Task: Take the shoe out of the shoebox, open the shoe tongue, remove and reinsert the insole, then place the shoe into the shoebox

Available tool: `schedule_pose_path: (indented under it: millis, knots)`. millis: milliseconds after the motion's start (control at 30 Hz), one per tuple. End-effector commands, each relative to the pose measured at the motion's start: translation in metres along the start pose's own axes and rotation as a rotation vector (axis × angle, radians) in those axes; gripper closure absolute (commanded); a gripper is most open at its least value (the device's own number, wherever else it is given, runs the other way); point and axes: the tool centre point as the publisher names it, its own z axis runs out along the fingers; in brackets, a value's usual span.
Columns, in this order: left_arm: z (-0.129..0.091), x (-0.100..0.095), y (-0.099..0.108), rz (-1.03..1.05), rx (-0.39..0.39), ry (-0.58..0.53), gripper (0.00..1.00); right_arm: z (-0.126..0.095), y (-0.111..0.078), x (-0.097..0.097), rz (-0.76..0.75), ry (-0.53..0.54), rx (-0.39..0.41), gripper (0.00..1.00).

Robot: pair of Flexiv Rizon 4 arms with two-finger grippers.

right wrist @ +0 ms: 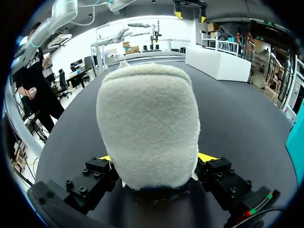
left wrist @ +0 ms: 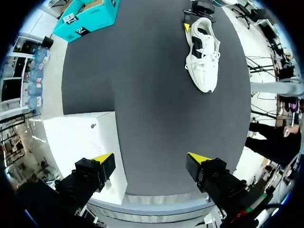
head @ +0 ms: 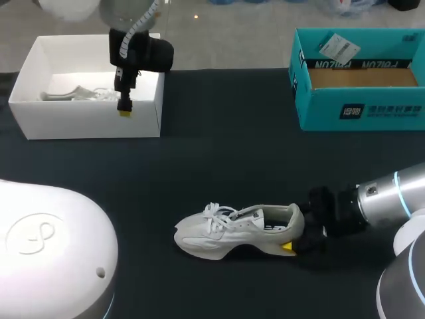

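Where the shoe lies: the white shoe (head: pixel 236 229) stands on its sole on the dark table (head: pixel 219 146), on the near side and right of the middle. Its toe points left and its heel right, and it is outside both boxes.
Hidden: in my right wrist view the heel fills nearly everything ahead. In the head view I see only one yellow tip, the other being behind the shoe. I cannot tell whether the insole is in.
White box (head: pixel 86 126): far left, open-topped. Something pale with laces (head: pixel 76 93) lies in it, and I cannot say whether it is a shoe.
Teal box (head: pixel 358 109): far right, open, with a brown floor. A white card (head: pixel 339 48) leans at its far wall.
Right gripper (right wrist: pixel 156 160): low at the table, coming in from the right, its fingers clamped on the heel from both sides.
Left gripper (left wrist: pixel 151 159): pointing down over the white box's right end, fingers spread wide with nothing between them. One is above the box, the other above bare table, well apart from the shoe.
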Motion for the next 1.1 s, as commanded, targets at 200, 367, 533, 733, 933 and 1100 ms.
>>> schedule_pose_path:
  millis: [200,367,533,733,933,1100]
  knots:
    - [-0.001,-0.001,-0.003,-0.587,-0.001,0.1,0.0,-0.001,0.001,0.001,0.0,0.0,0.002,1.0]
    - [-0.001,-0.001,-0.003,-0.587,-0.001,0.1,0.0,-0.001,0.001,0.001,0.0,0.0,0.002,1.0]
    - [-0.001,-0.001,-0.003,-0.587,-0.001,0.1,0.0,-0.001,0.001,0.001,0.0,0.0,0.002,1.0]
    - [-0.001,-0.001,-0.003,-0.587,-0.001,0.1,0.0,-0.001,0.001,0.001,0.0,0.0,0.002,1.0]
    - [-0.001,-0.001,-0.003,-0.587,-0.001,0.1,0.0,-0.001,0.001,0.001,0.0,0.0,0.002,1.0]
    - [-0.003,0.012,-0.007,-0.806,-0.015,0.022,0.0,-0.001,0.001,0.001,0.0,0.0,0.002,1.0]
